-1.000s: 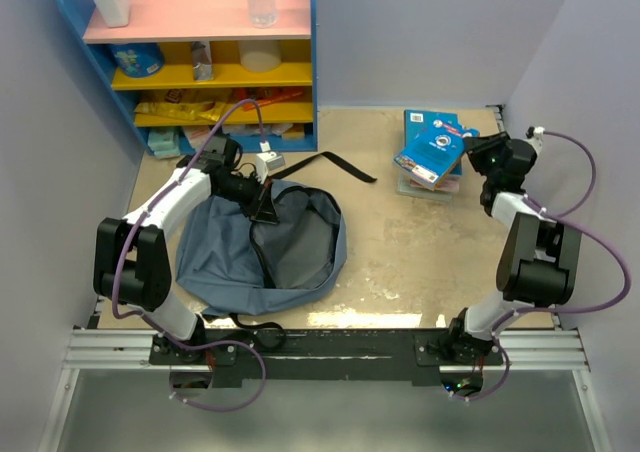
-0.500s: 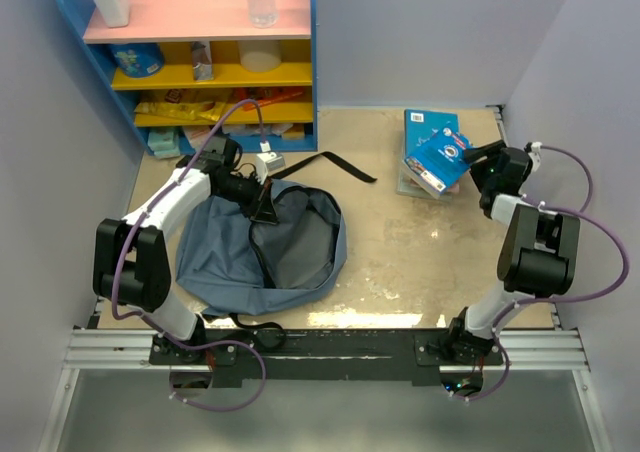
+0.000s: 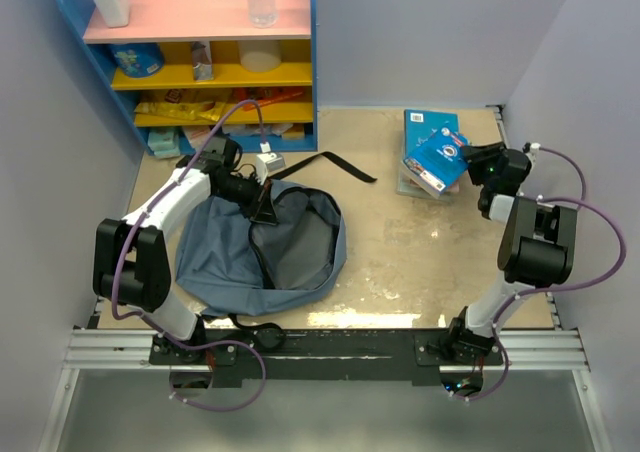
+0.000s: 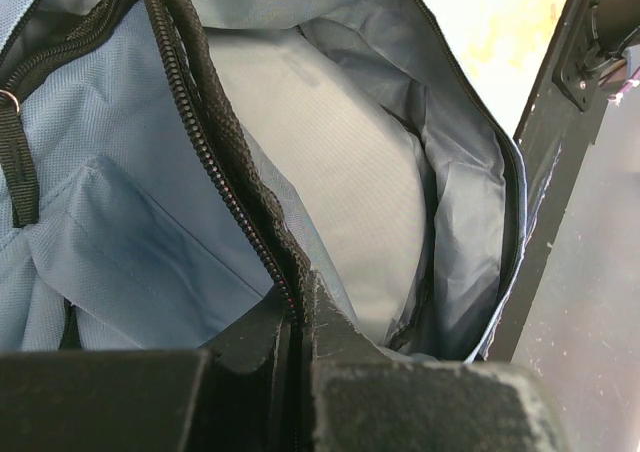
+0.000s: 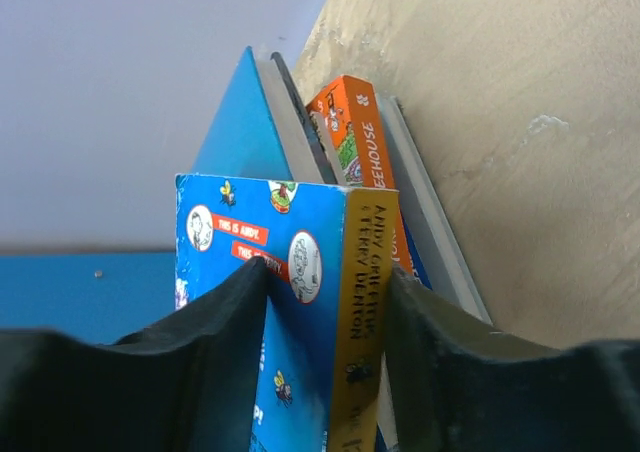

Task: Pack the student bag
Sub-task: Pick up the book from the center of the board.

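— Student bag (image 3: 230,252): near-left on table (image 3: 400,242), mouth gaping, no item seen inside. State of left gripper (image 3: 258,197)?
— Clenched on zipper rim (image 4: 225,182) at bag's far edge, unchanged. Change is far right: right gripper (image 3: 472,158) now grasps 1 blue book (image 3: 437,158), tipped up off stack (image 3: 428,124), a little lower than 1 second back. First item likely ready to carry over.

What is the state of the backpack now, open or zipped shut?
Open: the backpack's zipper edge is parted and its grey lining shows inside. The left gripper's jaws pinch that edge.
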Controlling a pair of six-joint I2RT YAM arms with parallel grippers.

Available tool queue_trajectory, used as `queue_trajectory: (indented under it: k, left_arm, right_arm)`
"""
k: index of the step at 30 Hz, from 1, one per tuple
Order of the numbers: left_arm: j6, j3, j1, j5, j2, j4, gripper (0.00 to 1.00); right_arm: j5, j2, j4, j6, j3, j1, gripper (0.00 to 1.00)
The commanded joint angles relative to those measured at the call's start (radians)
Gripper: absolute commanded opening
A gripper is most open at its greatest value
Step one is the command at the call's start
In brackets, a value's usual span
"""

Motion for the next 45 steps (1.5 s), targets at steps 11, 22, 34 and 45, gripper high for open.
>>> queue_trajectory:
  k: [11, 22, 34, 45]
  left_arm:
    - [0.003, 0.003, 0.012, -0.022, -0.027, 0.018, 0.0]
    - [-0.05, 0.022, 0.019, -0.061, -0.014, 0.082, 0.0]
    - [-0.106, 0.014, 0.025, -0.111, 0.002, 0.138, 0.0]
    - [-0.11, 0.037, 0.025, -0.102, -0.014, 0.125, 0.0]
  right_arm:
    - [-0.049, -0.24, 0.109, 0.054, -0.149, 0.032, 0.0]
    - [-0.029, -0.323, 0.198, 0.092, -0.152, 0.436, 0.0]
    - [-0.011, -0.424, 0.222, 0.175, -0.09, 0.56, 0.0]
    - [-0.038, -0.24, 0.325, 0.229, -0.17, 0.716, 0.0]
